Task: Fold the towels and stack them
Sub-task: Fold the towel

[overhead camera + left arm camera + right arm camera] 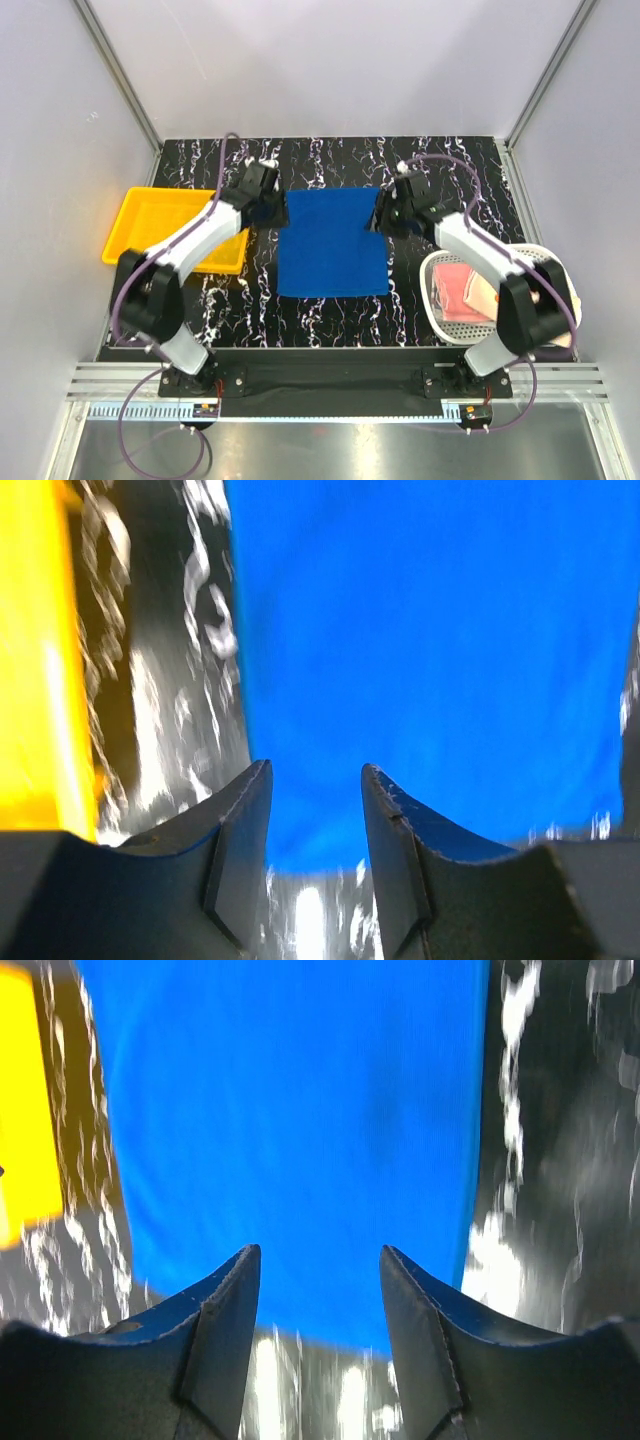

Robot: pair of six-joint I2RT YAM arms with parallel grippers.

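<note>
A royal blue towel [332, 245] lies spread flat on the black marbled table. My left gripper [272, 205] hovers at its far left corner, jaws open with nothing between them; in the left wrist view the gripper [316, 770] frames the blue towel [420, 630] and its near edge. My right gripper [385, 215] is at the far right corner, also open and empty; in the right wrist view the gripper [318, 1250] sits over the edge of the blue towel [290, 1110]. A pink towel [465, 290] lies in the white basket.
A yellow tray [165, 225] sits on the table's left, close beside the left arm, and shows in both wrist views [35, 650] [25, 1100]. The white mesh basket [438, 318] stands at the right near the right arm's base. Grey walls enclose the table.
</note>
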